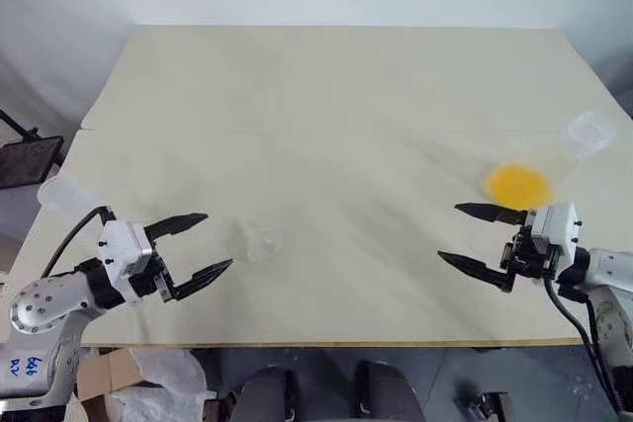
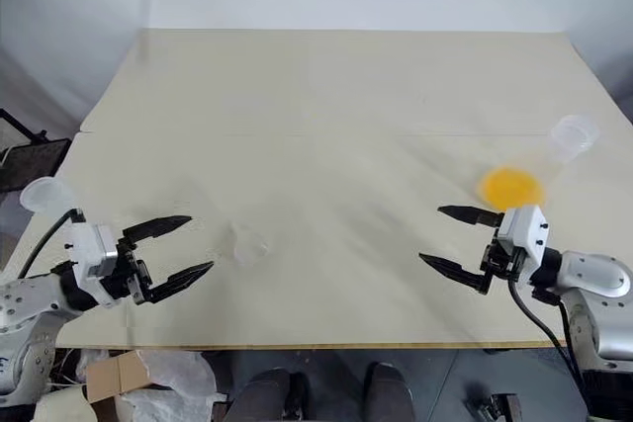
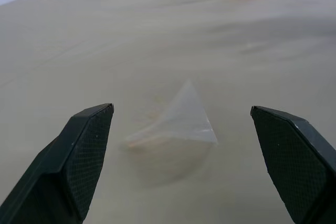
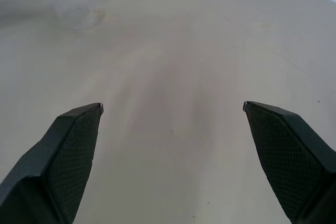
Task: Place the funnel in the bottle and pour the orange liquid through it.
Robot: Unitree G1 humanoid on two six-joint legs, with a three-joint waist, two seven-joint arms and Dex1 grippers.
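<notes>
Pale table against a white wall; near its front edge, a light, slippery clear funnel on its side, best pinched at the rim, both hands spread empty.

The table looks matt, smooth and pale beige. Just ahead of the left gripper lies the funnel, of thin clear plastic. Both grippers' black fingers carry a fine cross-hatched, matt texture.
</notes>
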